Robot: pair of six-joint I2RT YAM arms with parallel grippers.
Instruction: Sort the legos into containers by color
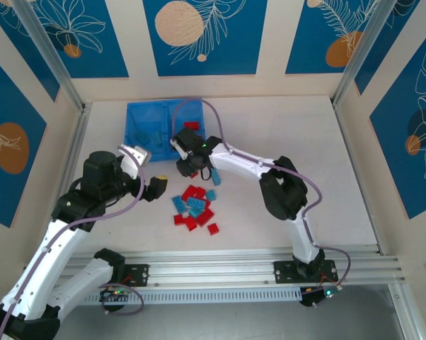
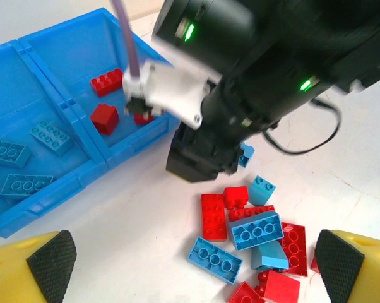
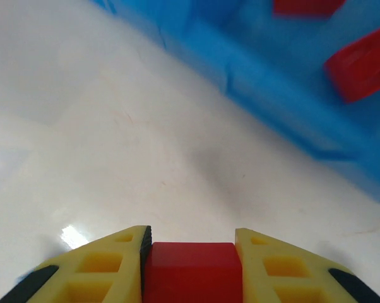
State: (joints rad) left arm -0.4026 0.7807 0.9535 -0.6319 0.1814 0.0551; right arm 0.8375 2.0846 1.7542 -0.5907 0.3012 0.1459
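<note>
You have one bin with two compartments: three light blue bricks in one, three red bricks in the other. Loose on the table you can count five blue and about six red — plus one red brick in the right gripper.

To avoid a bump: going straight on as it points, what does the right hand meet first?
The right hand with its brick would probably meet bare table, just short of the bin wall; depth is unclear.
</note>
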